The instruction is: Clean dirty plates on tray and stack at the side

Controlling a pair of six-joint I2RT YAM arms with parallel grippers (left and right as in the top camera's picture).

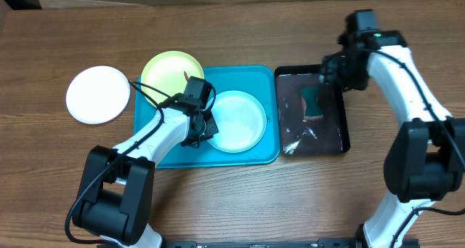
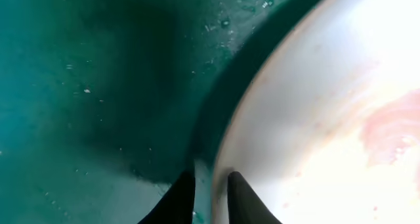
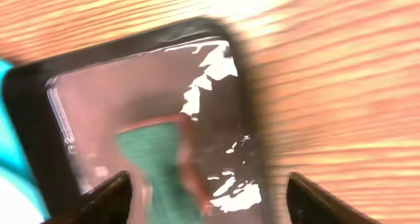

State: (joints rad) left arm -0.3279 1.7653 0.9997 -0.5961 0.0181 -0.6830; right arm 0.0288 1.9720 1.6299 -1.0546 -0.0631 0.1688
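Left hand (image 2: 210, 179) closing on the light blue plate (image 1: 240, 121) at its 9 o'clock rim, the plate lying in the tray (image 1: 247, 77). Right hand (image 3: 213, 198) spread, empty, over the black tray (image 1: 330, 128). Risk — shallow pinch on a likely wet rim; plate may slip when lifted.

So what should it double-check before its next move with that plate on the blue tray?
1. Left gripper on the rim of the light blue plate: ok, its fingers are closing on the edge.
2. That plate clean: not ok, a reddish smear shows.
3. Right gripper ready for the sponge: ok, it is open above the right edge of the black tray and holds nothing.
4. Yellow plate fully inside the turquoise tray: not ok, it overlaps the tray's corner rim.
5. White plate, on the table beside the tray, clean: cannot tell, too small in the overhead view.
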